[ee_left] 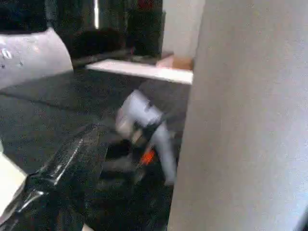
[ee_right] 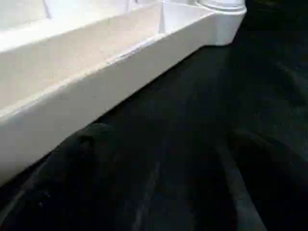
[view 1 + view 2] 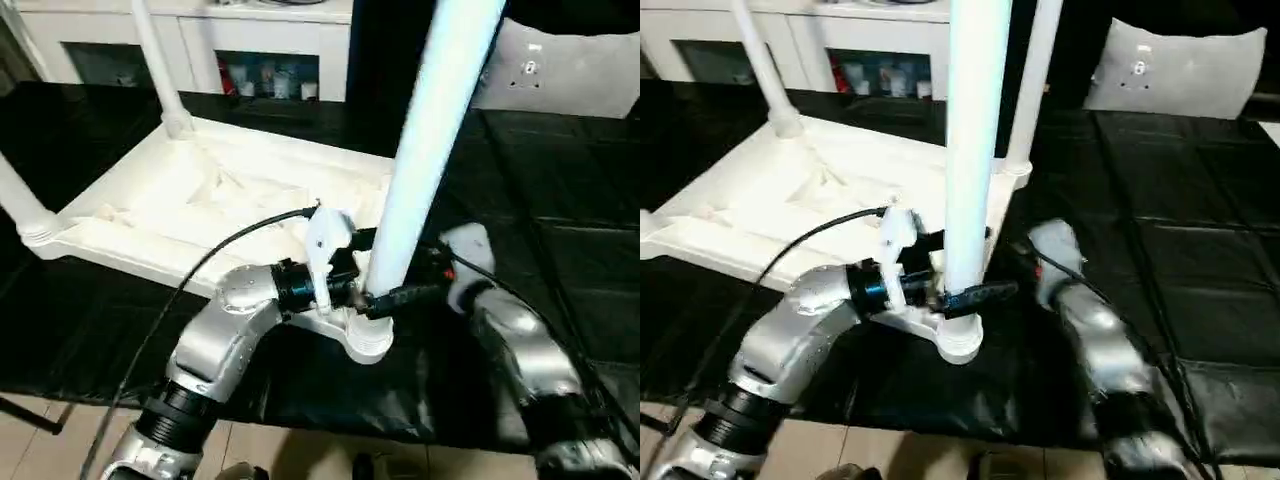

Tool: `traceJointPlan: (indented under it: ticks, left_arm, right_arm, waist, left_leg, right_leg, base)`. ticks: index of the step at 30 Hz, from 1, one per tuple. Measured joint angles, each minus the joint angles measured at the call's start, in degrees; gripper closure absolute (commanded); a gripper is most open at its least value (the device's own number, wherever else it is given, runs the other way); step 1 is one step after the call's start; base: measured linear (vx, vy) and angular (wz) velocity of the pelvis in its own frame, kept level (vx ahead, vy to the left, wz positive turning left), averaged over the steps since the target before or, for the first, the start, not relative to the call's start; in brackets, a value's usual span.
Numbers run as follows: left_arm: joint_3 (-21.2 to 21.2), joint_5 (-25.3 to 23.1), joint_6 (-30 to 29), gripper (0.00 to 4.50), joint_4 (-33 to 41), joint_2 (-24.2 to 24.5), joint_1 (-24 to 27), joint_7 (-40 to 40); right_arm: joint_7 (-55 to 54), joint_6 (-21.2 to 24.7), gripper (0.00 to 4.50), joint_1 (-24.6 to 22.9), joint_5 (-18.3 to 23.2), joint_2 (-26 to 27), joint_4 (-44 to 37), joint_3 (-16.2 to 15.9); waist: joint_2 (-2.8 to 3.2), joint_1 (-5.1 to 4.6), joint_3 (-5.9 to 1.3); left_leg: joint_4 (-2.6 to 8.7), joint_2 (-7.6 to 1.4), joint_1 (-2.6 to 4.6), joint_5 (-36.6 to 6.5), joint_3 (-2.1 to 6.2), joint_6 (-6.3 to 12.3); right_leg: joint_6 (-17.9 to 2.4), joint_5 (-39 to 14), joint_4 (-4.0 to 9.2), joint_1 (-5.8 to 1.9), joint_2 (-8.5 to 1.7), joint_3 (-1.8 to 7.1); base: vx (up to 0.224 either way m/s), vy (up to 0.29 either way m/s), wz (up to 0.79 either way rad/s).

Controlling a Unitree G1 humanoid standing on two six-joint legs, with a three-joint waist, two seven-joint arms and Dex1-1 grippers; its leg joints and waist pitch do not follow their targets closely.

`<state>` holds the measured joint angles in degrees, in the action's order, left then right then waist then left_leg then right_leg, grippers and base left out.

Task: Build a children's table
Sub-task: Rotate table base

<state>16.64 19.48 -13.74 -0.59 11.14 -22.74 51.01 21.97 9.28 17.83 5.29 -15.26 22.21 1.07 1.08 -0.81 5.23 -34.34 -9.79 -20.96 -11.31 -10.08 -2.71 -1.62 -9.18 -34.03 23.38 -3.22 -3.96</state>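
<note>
The white table top (image 3: 200,200) lies upside down on a black mat, ribbed underside up. Three legs stand in its far and left corner sockets (image 3: 158,60) (image 3: 22,205) (image 3: 1033,85). A fourth leg (image 3: 432,140) rises from the near corner socket (image 3: 366,343). My left gripper (image 3: 388,292) is at this leg's base, open, with the leg between its fingers; in the left wrist view the leg fills the right side. My right gripper (image 2: 168,139) is open and empty, low over the mat just right of the leg, beside the table's rim (image 2: 96,91).
The black mat (image 3: 560,200) spreads to the right of the table. A white cabinet (image 3: 265,70) with small items stands at the back, and a grey cushion (image 3: 1180,65) at the back right. Light floor (image 3: 300,455) shows at the near edge. A black cable (image 3: 200,270) loops over my left forearm.
</note>
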Motion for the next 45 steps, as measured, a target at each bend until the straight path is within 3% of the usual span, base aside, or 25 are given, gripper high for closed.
traceJointPlan:
  ticks: [4, 9, 14, 18, 26, 39, 45]
  left_arm:
    - [-0.80, 0.94, -0.04, 0.03, -2.41, 6.05, 0.75, 6.03]
    - [-1.32, 0.93, 0.43, 0.03, -6.63, 11.89, -0.37, 13.68]
    - [-1.00, -2.45, 5.33, 0.51, -13.34, 15.87, -4.44, 18.51]
    - [0.73, -6.01, 11.67, 0.83, -18.13, 15.82, -6.68, 19.85]
    - [4.50, -10.73, 17.90, 1.48, -23.54, 15.61, -10.35, 23.82]
    - [7.59, -16.45, 26.13, 2.47, -35.77, 13.59, -16.53, 27.43]
    - [8.46, -17.66, 27.16, 3.14, -40.51, 11.53, -18.07, 27.45]
  right_arm:
    - [4.52, 0.44, 0.00, -2.89, 3.05, -2.82, -6.71, 0.78]
    - [11.33, 1.95, 0.00, -6.76, 5.55, -8.02, -14.46, 0.67]
    - [21.58, 5.26, 0.00, -9.94, 9.01, -13.61, -21.89, -0.63]
    - [27.61, 6.34, 0.00, -12.73, 12.02, -16.86, -27.13, -2.68]
    - [34.51, 9.47, 0.00, -16.08, 15.21, -20.40, -32.46, -4.40]
    - [35.75, 11.65, 0.00, -18.52, 16.84, -21.54, -35.84, -4.83]
    - [35.75, 11.97, 0.00, -19.96, 17.15, -21.56, -37.11, -4.85]
  waist:
    - [0.28, -0.32, 0.03]
    - [0.32, 0.31, 0.03]
    - [0.34, 1.03, 0.01]
    - [0.40, 1.62, -0.02]
    - [0.37, 2.48, -0.01]
    - [0.55, 2.81, 0.03]
    - [0.70, 2.81, 0.05]
  left_leg:
    - [-0.01, 0.00, 0.03, 0.00, 0.01, 0.01]
    - [-0.16, 0.00, 0.08, 0.02, 0.02, 0.03]
    - [-0.19, 0.02, 0.02, 0.00, 0.02, 0.06]
    - [-0.15, 0.01, 0.01, -0.01, 0.04, 0.07]
    - [-0.17, 0.00, 0.04, 0.01, 0.04, 0.07]
    - [-0.16, 0.01, 0.03, 0.00, 0.05, 0.07]
    - [-0.08, 0.00, 0.02, -0.01, 0.07, 0.06]
  right_leg:
    - [0.01, 0.00, -0.02, 0.00, 0.01, 0.00]
    - [0.03, -0.01, 0.03, -0.01, 0.00, 0.02]
    - [0.02, 0.00, 0.08, -0.02, -0.04, 0.03]
    - [0.03, -0.01, 0.07, -0.02, -0.04, 0.00]
    - [0.08, -0.04, 0.07, -0.07, -0.04, 0.00]
    - [0.07, -0.03, 0.24, -0.07, -0.05, -0.02]
    - [0.07, -0.03, 0.27, -0.07, -0.05, -0.07]
  base:
    - [0.000, 0.000, 0.00]
    - [0.000, 0.000, 0.00]
    - [0.000, 0.000, 0.00]
    - [0.000, 0.000, 0.00]
    - [0.000, 0.000, 0.00]
    - [0.000, 0.000, 0.00]
    - [0.000, 0.000, 0.00]
